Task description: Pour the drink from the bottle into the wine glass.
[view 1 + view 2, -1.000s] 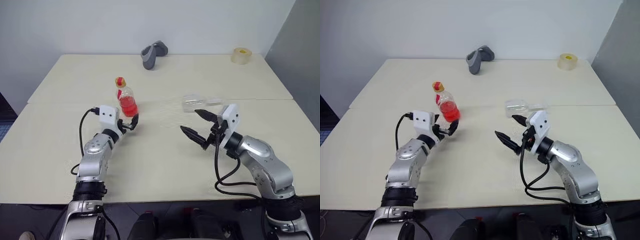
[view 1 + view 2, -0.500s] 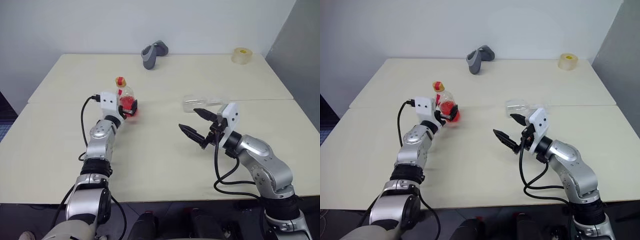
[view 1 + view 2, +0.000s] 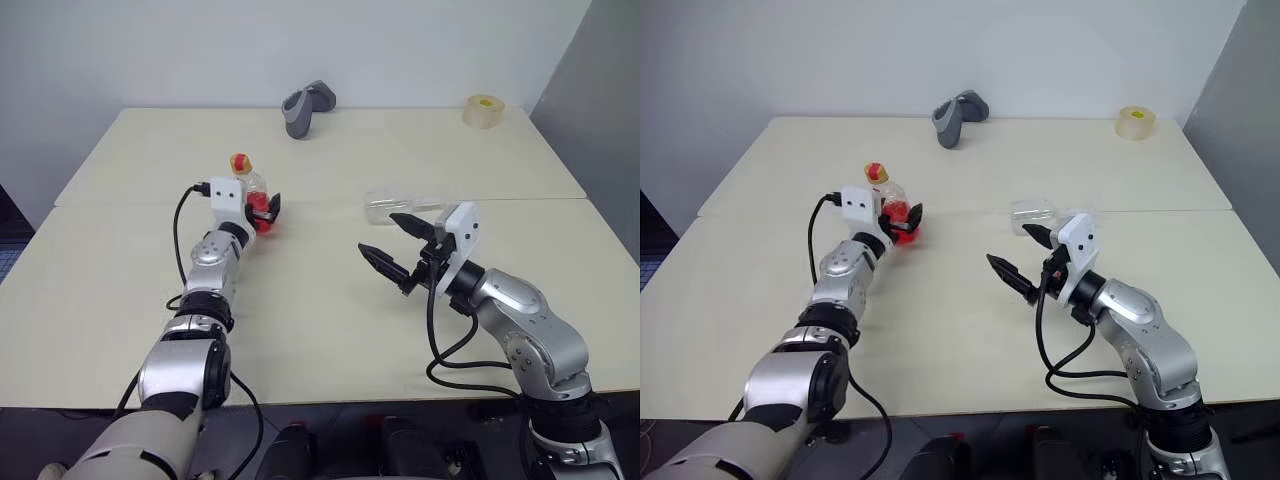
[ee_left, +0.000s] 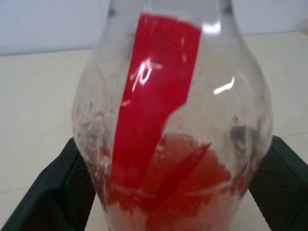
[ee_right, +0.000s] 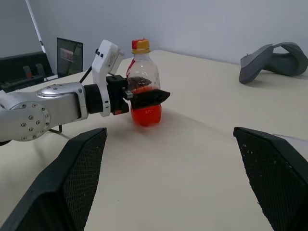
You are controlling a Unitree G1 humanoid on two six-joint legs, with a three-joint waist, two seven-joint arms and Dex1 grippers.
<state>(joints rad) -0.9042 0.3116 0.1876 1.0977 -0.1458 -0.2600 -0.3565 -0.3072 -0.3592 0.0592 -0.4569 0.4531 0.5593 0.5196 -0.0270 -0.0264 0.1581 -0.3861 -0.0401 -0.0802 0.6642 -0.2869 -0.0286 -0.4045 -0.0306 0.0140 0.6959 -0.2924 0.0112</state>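
The left gripper (image 3: 262,207) has pushed forward and now brackets, seemingly pinching, the small clear plastic bottle (image 3: 252,190) of red drink toward the tabletop's left edge, so lifting comes next; right gripper (image 3: 398,247) gapes idle.

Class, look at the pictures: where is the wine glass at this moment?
The wine glass lies on its side on the table, right of centre in the head views, just beyond the open right gripper and well right of the bottle.
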